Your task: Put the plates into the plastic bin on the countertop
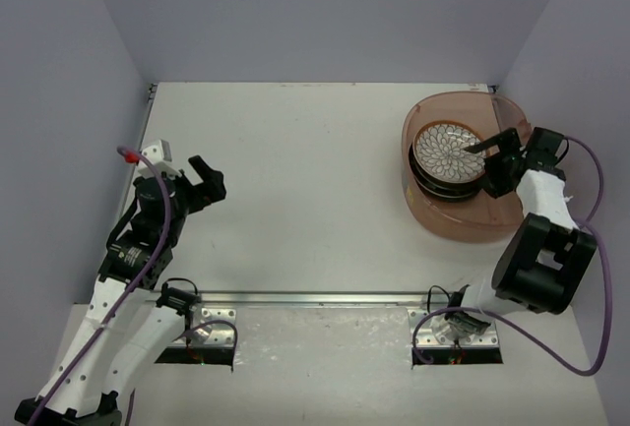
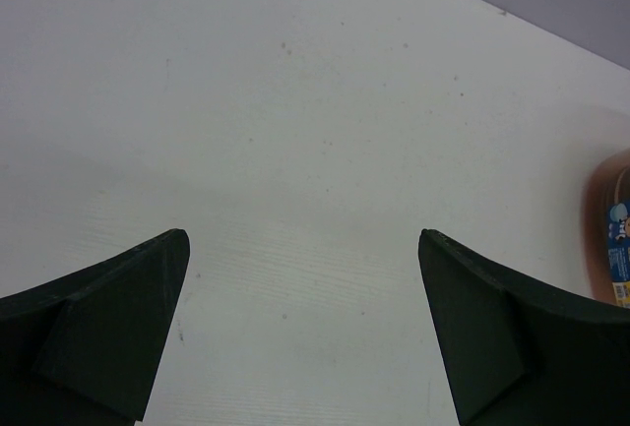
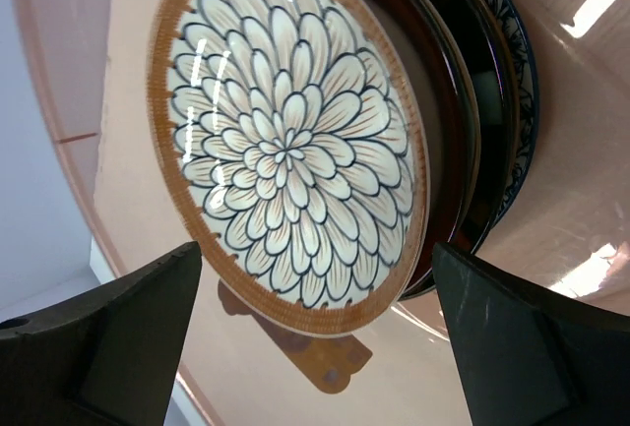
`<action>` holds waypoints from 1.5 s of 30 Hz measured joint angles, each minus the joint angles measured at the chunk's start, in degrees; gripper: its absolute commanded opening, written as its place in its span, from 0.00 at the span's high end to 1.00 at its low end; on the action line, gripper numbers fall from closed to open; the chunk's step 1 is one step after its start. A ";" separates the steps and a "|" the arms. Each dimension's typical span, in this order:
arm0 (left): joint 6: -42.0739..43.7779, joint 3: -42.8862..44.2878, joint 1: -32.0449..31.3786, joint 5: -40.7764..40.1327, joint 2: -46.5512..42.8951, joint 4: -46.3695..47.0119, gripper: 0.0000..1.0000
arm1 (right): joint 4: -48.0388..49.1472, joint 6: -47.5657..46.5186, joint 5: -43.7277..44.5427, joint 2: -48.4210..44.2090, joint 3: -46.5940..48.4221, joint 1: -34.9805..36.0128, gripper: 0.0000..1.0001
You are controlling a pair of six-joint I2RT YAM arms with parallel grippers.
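The plastic bin [image 1: 463, 221] stands at the right of the countertop [image 1: 315, 180]. A stack of plates lies inside it, with the brown-white petal plate [image 1: 448, 147] on top. My right gripper [image 1: 495, 153] is open and empty over the stack's right edge. In the right wrist view the petal plate [image 3: 290, 131] tops maroon-rimmed, black-rimmed [image 3: 487, 101] and blue-patterned plates, and my gripper [image 3: 315, 245] spans its near rim without touching it. My left gripper [image 1: 204, 186] is open and empty over the left of the countertop. No plates show outside the bin.
The metal front edge [image 1: 315, 298] runs along the near side. Grey walls close in the back and sides. In the left wrist view my gripper [image 2: 300, 234] faces bare countertop [image 2: 315, 101], with the bin's edge [image 2: 602, 239] at far right.
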 measured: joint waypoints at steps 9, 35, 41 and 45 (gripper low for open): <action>0.04 1.08 -0.20 0.27 5.63 -0.42 0.00 | -9.58 -9.78 4.03 -11.71 7.49 -0.02 0.01; 10.71 6.90 -0.68 -4.04 -3.30 2.16 0.00 | -40.50 -39.57 20.85 -54.90 12.68 32.85 0.01; 14.42 3.61 -0.72 -6.08 -8.42 2.86 0.00 | -42.86 -41.65 23.99 -57.54 14.30 34.35 0.01; 16.06 1.64 -0.72 -6.50 -13.18 4.76 0.00 | -43.24 -42.06 24.52 -57.55 14.26 34.40 0.01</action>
